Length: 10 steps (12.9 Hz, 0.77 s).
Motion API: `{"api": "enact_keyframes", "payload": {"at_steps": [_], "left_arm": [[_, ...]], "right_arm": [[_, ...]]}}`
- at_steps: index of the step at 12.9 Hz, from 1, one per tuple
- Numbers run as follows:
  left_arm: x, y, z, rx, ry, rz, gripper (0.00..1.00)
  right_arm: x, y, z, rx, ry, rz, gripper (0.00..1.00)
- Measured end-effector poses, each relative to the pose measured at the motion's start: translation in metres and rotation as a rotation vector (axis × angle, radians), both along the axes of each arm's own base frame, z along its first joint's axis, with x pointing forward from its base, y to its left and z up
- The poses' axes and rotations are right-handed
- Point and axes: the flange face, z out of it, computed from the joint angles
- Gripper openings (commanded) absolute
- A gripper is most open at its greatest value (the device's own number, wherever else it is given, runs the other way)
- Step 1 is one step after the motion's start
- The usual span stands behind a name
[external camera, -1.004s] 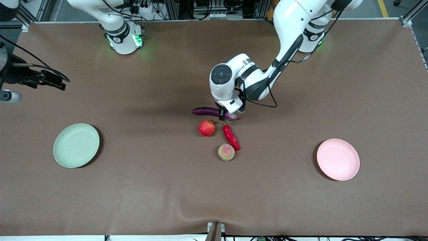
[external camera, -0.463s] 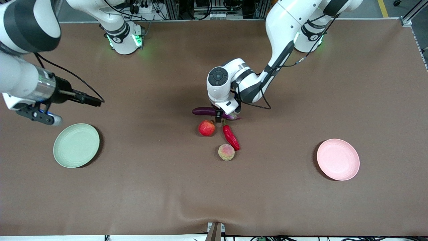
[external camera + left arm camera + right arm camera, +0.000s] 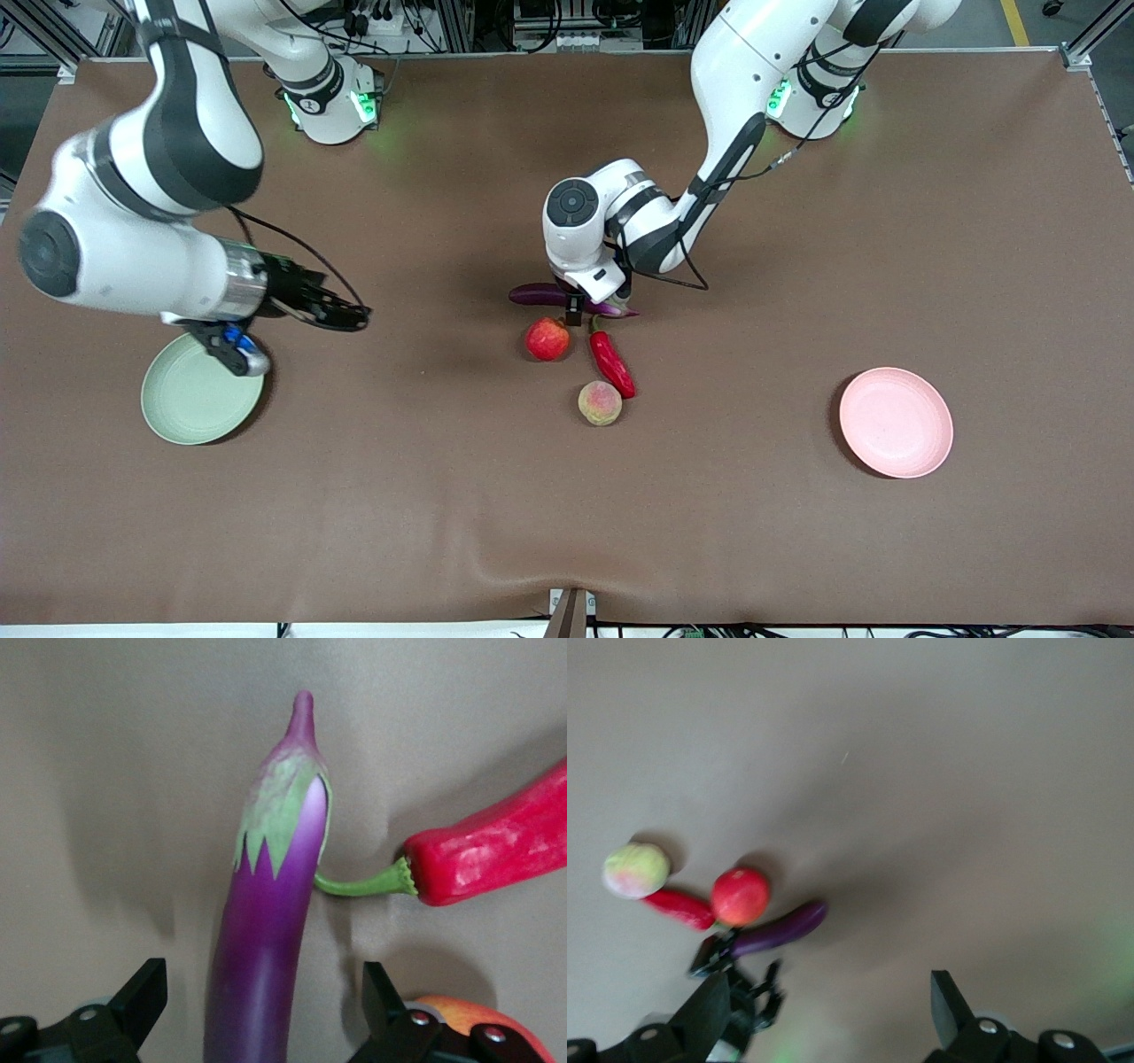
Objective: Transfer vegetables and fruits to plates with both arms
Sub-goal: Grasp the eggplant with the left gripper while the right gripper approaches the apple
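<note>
At mid-worktop the left end effector straddles the eggplant, fingers spread either side and not yet clamped. The eggplant's long axis runs along the worktop's length, crosswise to the finger gap, its stem end nearest the chili pepper. The right end effector hangs released between the green plate and the produce. The left arm is clearly nearer.

Left claw down on the eggplant — right claw hangs beside the green plate.
</note>
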Motion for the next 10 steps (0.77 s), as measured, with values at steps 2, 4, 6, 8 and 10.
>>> {"api": "enact_keyframes", "payload": {"at_steps": [2, 4, 6, 8, 10], "left_arm": [[0.001, 0.000, -0.002, -0.006, -0.003, 0.001, 0.60], [0.001, -0.001, -0.002, -0.017, -0.011, 0.001, 0.40], [0.002, -0.002, -0.004, -0.022, -0.013, 0.002, 0.00], [0.005, 0.000, -0.003, -0.025, -0.018, 0.006, 0.00], [0.005, 0.000, -0.003, -0.025, -0.018, 0.006, 0.00]], "right_arm": [[0.015, 0.006, -0.044, 0.088, 0.060, -0.083, 1.00], [0.025, 0.011, -0.071, 0.119, 0.063, -0.129, 1.00], [0.027, 0.026, -0.080, 0.129, 0.054, -0.145, 1.00], [0.026, 0.043, -0.084, 0.122, 0.041, -0.150, 1.00], [0.025, 0.062, -0.092, 0.108, 0.029, -0.170, 1.00]]}}
